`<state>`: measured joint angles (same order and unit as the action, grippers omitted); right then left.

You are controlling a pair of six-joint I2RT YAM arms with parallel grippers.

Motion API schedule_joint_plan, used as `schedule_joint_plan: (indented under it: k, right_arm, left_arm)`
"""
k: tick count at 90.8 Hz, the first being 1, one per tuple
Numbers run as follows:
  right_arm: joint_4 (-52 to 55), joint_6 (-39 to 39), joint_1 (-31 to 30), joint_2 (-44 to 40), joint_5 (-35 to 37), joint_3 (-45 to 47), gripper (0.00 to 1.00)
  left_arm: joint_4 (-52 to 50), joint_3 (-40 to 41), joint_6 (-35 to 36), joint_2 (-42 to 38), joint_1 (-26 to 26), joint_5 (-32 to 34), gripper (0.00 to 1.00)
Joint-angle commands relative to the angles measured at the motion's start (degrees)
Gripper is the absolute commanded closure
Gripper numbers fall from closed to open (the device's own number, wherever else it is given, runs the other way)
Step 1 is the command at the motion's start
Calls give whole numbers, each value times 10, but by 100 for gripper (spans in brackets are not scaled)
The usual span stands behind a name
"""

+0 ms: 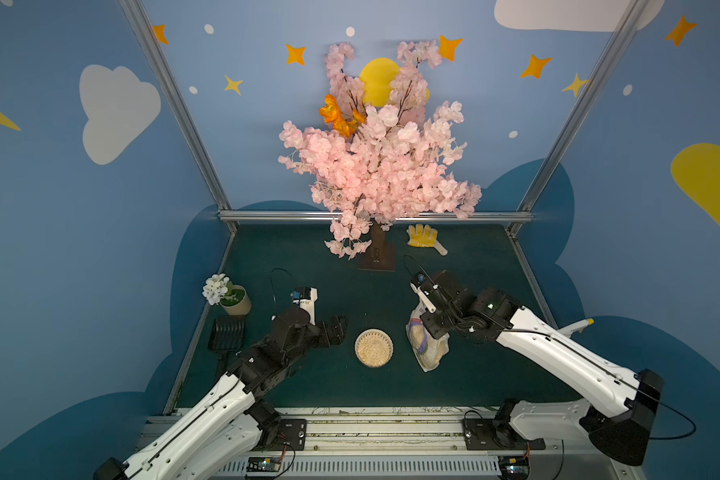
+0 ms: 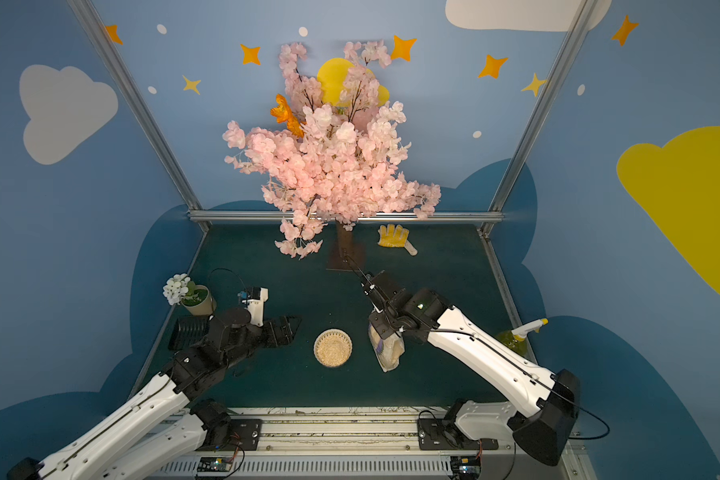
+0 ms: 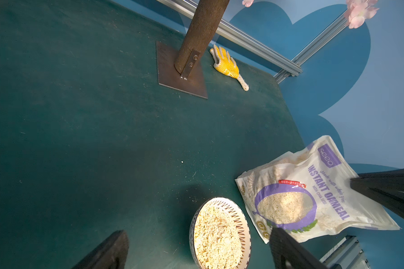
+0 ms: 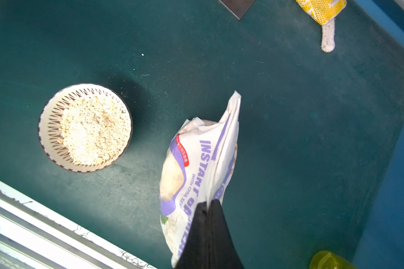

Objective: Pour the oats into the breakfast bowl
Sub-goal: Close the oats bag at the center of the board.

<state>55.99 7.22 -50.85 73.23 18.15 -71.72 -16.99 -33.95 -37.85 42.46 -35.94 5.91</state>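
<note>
The breakfast bowl sits mid-table, cream-white with a dark lattice pattern, and pale oat flakes fill it. To its right is the oats bag, white with purple print and a red mark. It is tilted, and my right gripper is shut on its upper edge. My left gripper is open just left of the bowl, holding nothing.
A pink blossom tree on a brown base plate stands at the back, with a yellow glove beside it. A beige flower pot and a black scoop are at the left edge. A yellow spray bottle is at the right.
</note>
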Motion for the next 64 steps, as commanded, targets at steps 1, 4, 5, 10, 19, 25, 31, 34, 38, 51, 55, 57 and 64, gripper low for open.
schedule_joint_plan:
  k: [1, 4, 5, 10, 19, 25, 31, 34, 38, 51, 55, 57, 64]
  right_arm:
    - [37, 3, -3, 17, 7, -21, 87]
    - [42, 3, -3, 21, 8, -26, 86]
    - [44, 3, -4, 22, 9, -27, 85]
    - [48, 2, -4, 27, 18, -30, 84]
    - [55, 7, -3, 31, 45, -29, 80]
    - [55, 7, -3, 31, 53, -28, 80]
    - [55, 12, -3, 30, 55, -27, 79]
    - [55, 13, -2, 31, 52, -27, 78]
    - [55, 13, -3, 32, 49, -27, 79]
    - [55, 21, -2, 36, 39, -27, 77]
    - [55, 26, -1, 35, 35, -26, 76]
    - [55, 28, 1, 35, 32, -26, 75]
    - [54, 30, 2, 30, 22, -25, 74]
  left_arm:
    - [30, 6, -12, -1, 2, -20, 2]
    - [36, 7, -16, -1, 3, -24, 2]
    - [38, 8, -17, -1, 3, -26, 2]
    - [45, 11, -22, 0, 2, -32, 2]
    - [57, 18, -29, 1, 2, -42, 2]
    - [62, 21, -32, 2, 2, -46, 2]
    - [65, 22, -34, 3, 0, -48, 2]
    - [67, 22, -35, 4, 0, -49, 2]
    - [68, 22, -36, 5, -1, -49, 2]
    - [79, 23, -42, 8, -4, -54, 2]
    - [81, 23, -44, 9, -3, -56, 2]
    - [82, 22, -45, 10, -4, -57, 2]
    - [86, 22, -49, 12, -4, -59, 2]
